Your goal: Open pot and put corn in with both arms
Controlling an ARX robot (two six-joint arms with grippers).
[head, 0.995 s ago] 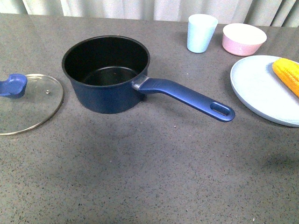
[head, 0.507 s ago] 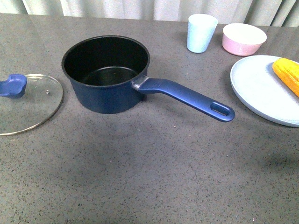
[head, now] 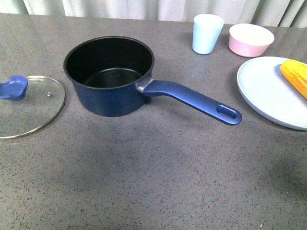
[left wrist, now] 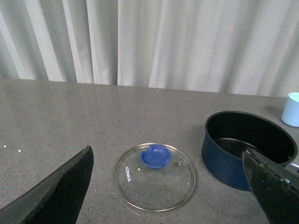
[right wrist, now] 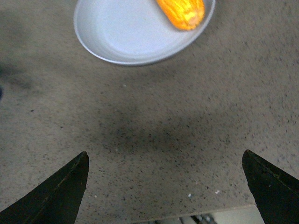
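Left pincer point(left wrist: 167, 150) spread wide, nothing between the fingers, held above the tabletop point(head: 153, 182). Out past its tips in the left wrist view lies the glass lid point(left wrist: 155, 176), flat on the tabletop, blue knob point(left wrist: 155, 155) up, metal rim, "KONKA" printed on the glass. Lid is off the pot and sits beside it, apart, not touching.

Right pincer point(right wrist: 165, 153) also spread wide, gripping nothing, over bare speckled tabletop. Ahead of it is the pale blue plate point(right wrist: 135, 32) with the corn point(right wrist: 182, 10) on it (only one end of the cob shows in this view).

Pot point(head: 110, 98): upright, open, black inside with nothing in it, left of centre in the front view. Its long handle point(head: 192, 99) runs from the rim out to the robot's right and slightly toward the robot; the hole end points at the plate and stops short of it.

Corn lies flat on the far right part of the plate, long axis diagonal: the rounded visible end points back and left, the rest runs toward the right edge of the front view and is cut off there. Corn is well apart from the pot, handle in between.

Behind, near the plate's back edge: light blue cup point(head: 207, 33) upright, pink bowl point(head: 251, 40) just to its right. Pale curtain point(left wrist: 187, 42) at the back.
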